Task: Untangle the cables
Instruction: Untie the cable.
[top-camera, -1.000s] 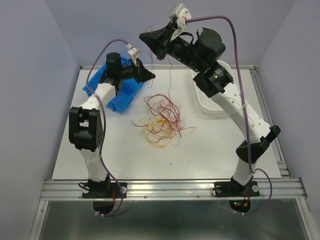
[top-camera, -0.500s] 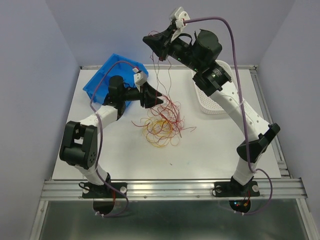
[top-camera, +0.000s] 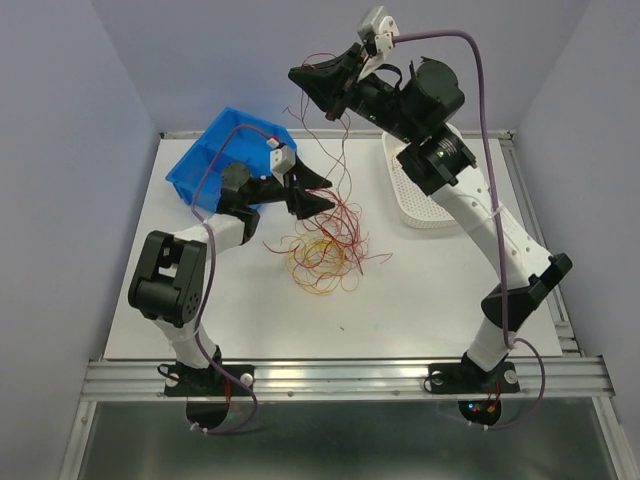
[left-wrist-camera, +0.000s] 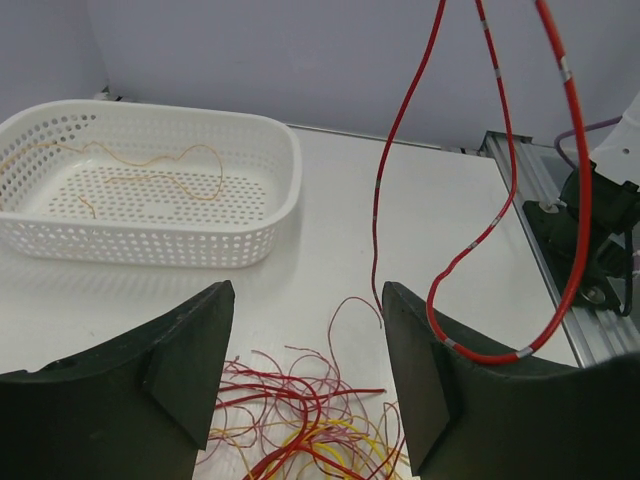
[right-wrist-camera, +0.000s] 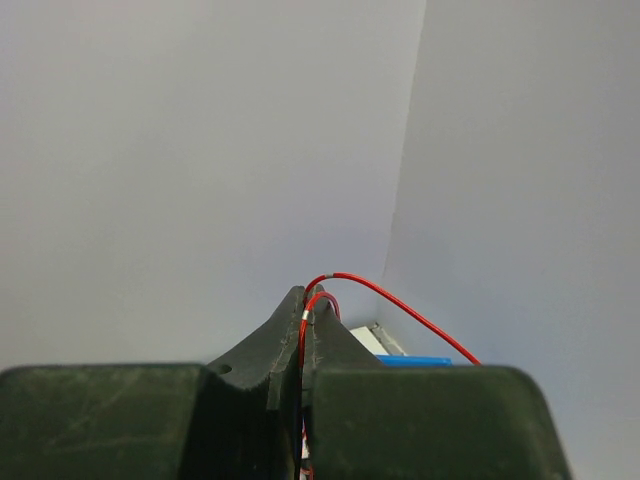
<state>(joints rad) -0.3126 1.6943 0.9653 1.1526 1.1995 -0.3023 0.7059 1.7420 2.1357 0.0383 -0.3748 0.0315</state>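
Hanging limp from the closed right end effector (top-camera: 299, 77), a red strand (left-wrist-camera: 571, 200) is pinched high above the cables (top-camera: 325, 248) heaped on the table (top-camera: 430, 310), with the left end effector (top-camera: 324, 193) held open well above them; the wire is judged hair-light, floppy and snag-prone, best taken at one free strand.
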